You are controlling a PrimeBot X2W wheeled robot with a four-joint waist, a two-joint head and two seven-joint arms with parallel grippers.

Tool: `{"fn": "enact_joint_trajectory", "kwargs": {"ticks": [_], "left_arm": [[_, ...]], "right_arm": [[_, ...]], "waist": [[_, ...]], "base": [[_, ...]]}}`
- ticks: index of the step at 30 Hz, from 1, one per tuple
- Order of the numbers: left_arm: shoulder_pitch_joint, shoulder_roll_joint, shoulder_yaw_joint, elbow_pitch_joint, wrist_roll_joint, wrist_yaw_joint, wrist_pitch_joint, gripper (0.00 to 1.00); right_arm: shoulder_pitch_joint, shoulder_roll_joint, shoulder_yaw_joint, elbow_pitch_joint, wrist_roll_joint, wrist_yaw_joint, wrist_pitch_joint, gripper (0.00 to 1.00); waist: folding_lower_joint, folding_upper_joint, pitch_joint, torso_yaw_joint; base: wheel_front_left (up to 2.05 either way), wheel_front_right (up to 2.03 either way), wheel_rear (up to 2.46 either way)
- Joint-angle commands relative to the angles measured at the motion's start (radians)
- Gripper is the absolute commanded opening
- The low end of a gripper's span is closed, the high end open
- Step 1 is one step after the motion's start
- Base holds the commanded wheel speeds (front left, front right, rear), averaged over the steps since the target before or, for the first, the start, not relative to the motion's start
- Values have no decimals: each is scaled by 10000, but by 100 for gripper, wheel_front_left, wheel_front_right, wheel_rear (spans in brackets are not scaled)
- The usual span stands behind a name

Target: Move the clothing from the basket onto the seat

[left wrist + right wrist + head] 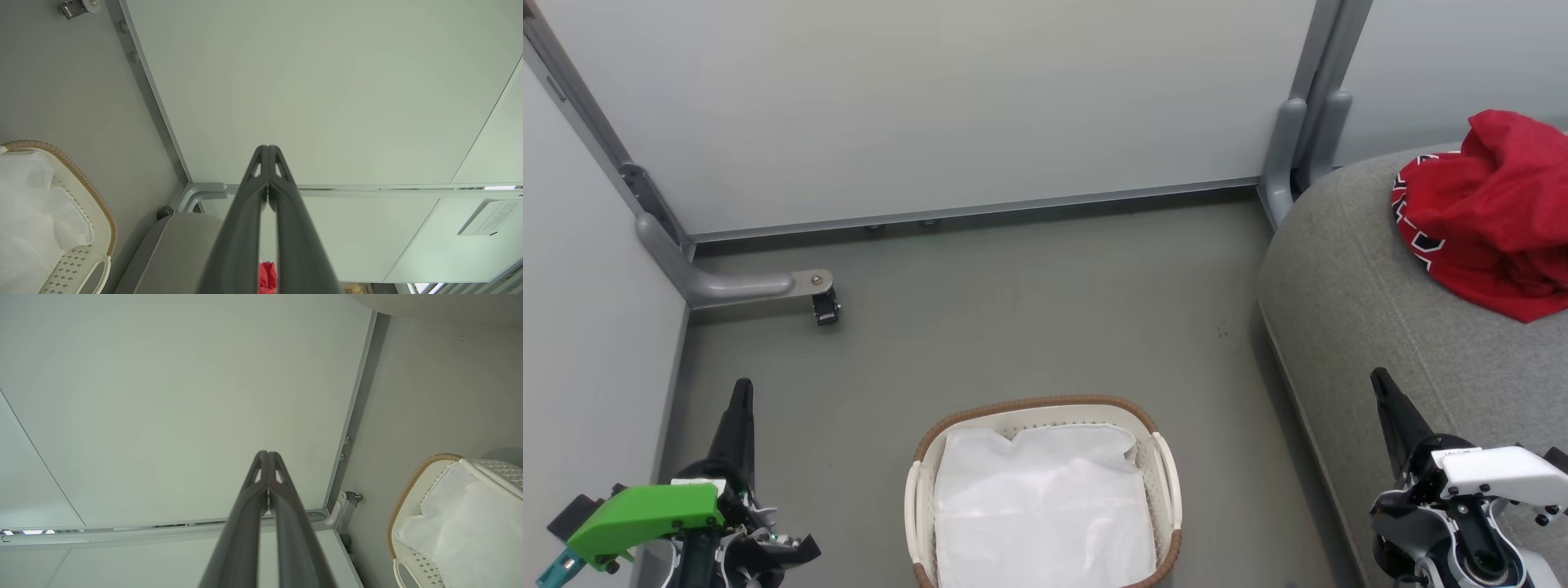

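Left jaws and right jaws are both pressed shut, tips together, nothing held, one on each side of the basket [1168, 465]. It sits on the floor [1029, 310] between them with a white sheet [1045, 506] inside. The red clothing [1494, 204] lies bunched on the seat [1347, 310], off to my right.

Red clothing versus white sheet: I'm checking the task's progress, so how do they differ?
The red clothing lies bunched on the grey seat; the white sheet lies flat in the basket. The clothing has black-and-white trim; the sheet is plain. Both are soft fabric.
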Motion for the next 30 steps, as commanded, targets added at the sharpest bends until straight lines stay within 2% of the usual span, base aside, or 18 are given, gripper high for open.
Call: {"fn": "enact_joint_trajectory", "kwargs": {"ticks": [1,30], "left_arm": [[-92,54,21,-18,-32,-41,38,0],[-92,53,23,-20,-30,-41,39,0]], "right_arm": [[-71,-46,-26,-39,15,0,23,0],[-70,-40,-31,-38,6,0,32,0]], "waist": [[0,0,0,0],[0,0,0,0]], "base": [[0,0,0],[0,0,0]]}}
